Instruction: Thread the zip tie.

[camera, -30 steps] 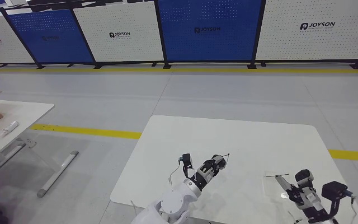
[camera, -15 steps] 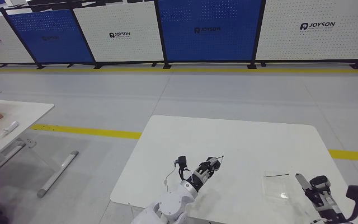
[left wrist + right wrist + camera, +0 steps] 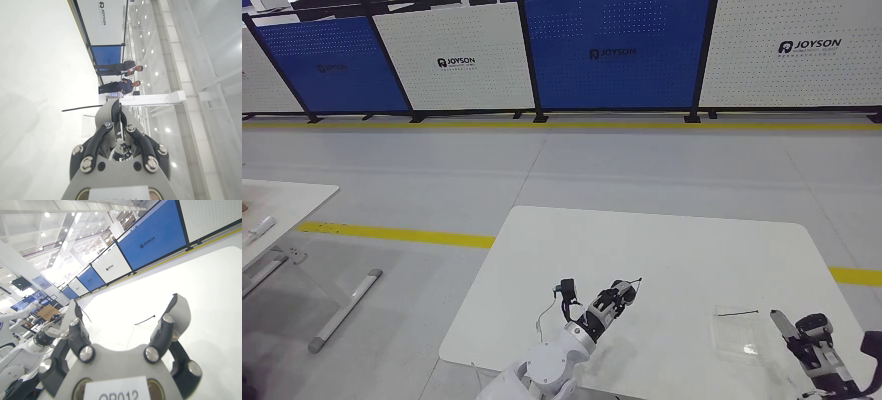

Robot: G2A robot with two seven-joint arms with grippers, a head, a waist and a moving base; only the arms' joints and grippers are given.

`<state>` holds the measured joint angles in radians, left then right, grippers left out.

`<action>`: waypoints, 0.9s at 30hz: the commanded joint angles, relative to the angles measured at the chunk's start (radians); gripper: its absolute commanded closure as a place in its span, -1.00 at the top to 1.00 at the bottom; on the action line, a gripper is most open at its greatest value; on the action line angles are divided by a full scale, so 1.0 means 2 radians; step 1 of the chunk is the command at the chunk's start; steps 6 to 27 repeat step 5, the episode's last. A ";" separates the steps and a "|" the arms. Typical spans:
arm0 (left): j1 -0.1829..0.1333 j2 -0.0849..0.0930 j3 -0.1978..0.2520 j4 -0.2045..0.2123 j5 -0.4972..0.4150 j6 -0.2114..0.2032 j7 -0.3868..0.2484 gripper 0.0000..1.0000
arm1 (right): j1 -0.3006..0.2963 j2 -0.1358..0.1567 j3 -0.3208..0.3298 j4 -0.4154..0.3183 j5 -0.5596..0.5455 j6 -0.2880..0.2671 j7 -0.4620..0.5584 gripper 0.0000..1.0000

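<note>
Zip ties, thin, black, plastic: we count two. First zip tie (image 3: 81, 108): clenched in left gripper (image 3: 118, 106), above white table (image 3: 672, 240). Second zip tie (image 3: 737, 314): lying on perhaps a clear sheet (image 3: 742, 345), near right gripper (image 3: 125, 300), whose jaws are spread and empty.

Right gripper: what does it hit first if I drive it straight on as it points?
Can't be told. The loose zip tie is lying ahead of the right gripper, within the span of its open fingers, but depth is unclear, so whether the fingers would hit anything there is open.
</note>
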<state>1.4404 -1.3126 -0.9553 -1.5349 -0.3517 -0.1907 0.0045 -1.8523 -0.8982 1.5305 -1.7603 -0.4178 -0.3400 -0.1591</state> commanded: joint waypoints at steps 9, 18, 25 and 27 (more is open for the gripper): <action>0.000 0.000 0.000 0.000 0.000 0.000 0.000 -1.00 | 0.000 0.000 0.000 0.000 0.000 0.000 0.000 1.00; 0.000 0.000 0.000 0.000 0.000 0.000 0.000 -1.00 | 0.000 0.000 0.000 0.000 0.000 0.000 0.000 1.00; 0.000 0.000 0.000 0.000 0.000 0.000 0.000 -1.00 | 0.000 0.000 0.000 0.000 0.000 0.000 0.000 1.00; 0.000 0.000 0.000 0.000 0.000 0.000 0.000 -1.00 | 0.000 0.000 0.000 0.000 0.000 0.000 0.000 1.00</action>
